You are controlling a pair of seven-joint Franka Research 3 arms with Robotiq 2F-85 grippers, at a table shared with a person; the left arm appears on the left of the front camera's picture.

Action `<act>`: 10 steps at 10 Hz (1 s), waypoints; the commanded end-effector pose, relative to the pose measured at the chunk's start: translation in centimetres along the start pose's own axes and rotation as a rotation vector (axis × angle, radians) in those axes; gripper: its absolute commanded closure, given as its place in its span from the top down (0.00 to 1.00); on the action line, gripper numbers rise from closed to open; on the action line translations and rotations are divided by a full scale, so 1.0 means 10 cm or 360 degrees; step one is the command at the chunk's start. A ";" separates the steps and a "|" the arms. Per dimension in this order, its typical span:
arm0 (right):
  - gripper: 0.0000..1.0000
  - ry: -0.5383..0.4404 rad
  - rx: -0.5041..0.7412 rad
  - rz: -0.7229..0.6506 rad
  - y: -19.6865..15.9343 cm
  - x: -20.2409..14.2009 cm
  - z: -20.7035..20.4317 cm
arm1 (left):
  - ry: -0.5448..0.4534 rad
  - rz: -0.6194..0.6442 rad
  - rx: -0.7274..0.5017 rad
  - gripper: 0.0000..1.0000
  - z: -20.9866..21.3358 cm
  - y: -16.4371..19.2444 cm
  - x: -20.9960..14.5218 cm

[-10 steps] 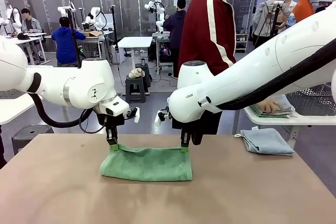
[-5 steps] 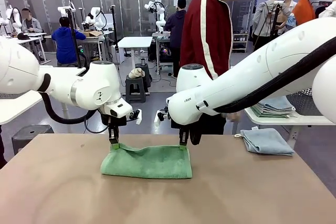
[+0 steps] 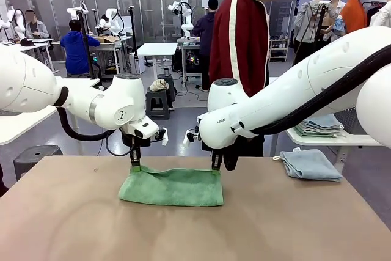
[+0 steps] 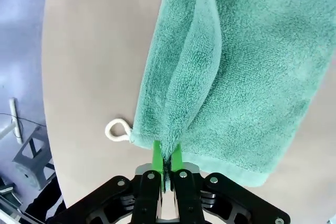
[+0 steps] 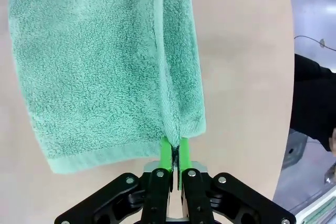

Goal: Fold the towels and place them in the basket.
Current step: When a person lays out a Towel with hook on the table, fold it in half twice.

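Note:
A green towel [image 3: 172, 187] lies folded over on the brown table [image 3: 73, 224], its far edge lifted at both corners. My left gripper [image 3: 134, 169] is shut on the towel's far left corner, and the left wrist view shows the green pads [image 4: 157, 156] pinching the towel [image 4: 236, 61] beside its white hanging loop [image 4: 116, 131]. My right gripper [image 3: 215, 170] is shut on the far right corner; in the right wrist view the towel [image 5: 100, 61] hangs from its pinched pads [image 5: 167, 153]. A light blue-grey towel [image 3: 310, 164] lies on the table's far right. The basket is behind the side table at the right.
A person in a dark red jacket [image 3: 241, 35] stands at the far side of the table. A stack of folded towels [image 3: 317, 125] rests on a white side table [image 3: 342, 140] at the right, with a mesh container [image 3: 365, 120] behind it.
Both grippers have carried the towel's lifted edge slightly away toward the far side and a little right. The person's hand has left the stack on the side table.

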State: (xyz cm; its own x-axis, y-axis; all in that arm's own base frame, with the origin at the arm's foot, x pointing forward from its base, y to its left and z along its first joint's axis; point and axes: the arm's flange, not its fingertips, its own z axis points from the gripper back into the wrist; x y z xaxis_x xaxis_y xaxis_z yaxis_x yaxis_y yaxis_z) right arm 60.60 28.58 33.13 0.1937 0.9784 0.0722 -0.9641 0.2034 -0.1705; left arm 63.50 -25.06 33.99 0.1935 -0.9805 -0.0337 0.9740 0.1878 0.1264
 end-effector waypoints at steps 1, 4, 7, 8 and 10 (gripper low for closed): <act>0.06 0.0040 -0.0034 -0.0040 -0.07 0.01 -0.04 | 0.0072 0.0033 -0.0020 0.07 -0.07 0.08 0.05; 0.14 -0.0002 -0.0017 -0.0018 -0.11 0.02 -0.10 | 0.0067 0.0029 -0.0036 0.23 -0.14 0.10 0.05; 0.45 -0.0060 -0.0059 -0.0007 -0.14 0.01 -0.07 | 0.0032 0.0092 0.0012 0.46 -0.13 0.11 0.00; 0.53 -0.0077 -0.0095 0.0002 -0.14 0.00 -0.03 | 0.0014 0.0146 0.0056 0.62 -0.10 0.11 -0.06; 0.73 -0.0034 -0.0001 -0.0017 -0.05 -0.05 0.33 | -0.0060 0.0117 0.0032 0.81 0.13 0.08 -0.33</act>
State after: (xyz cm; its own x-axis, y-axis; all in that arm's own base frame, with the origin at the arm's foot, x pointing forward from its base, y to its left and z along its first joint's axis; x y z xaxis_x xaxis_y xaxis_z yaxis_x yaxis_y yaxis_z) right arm 61.84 28.63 34.30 0.1995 0.9743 0.1049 -0.9540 0.2176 -0.2061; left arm 64.92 -23.43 34.30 0.2749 -0.9614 -0.0138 0.9524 0.2703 0.1411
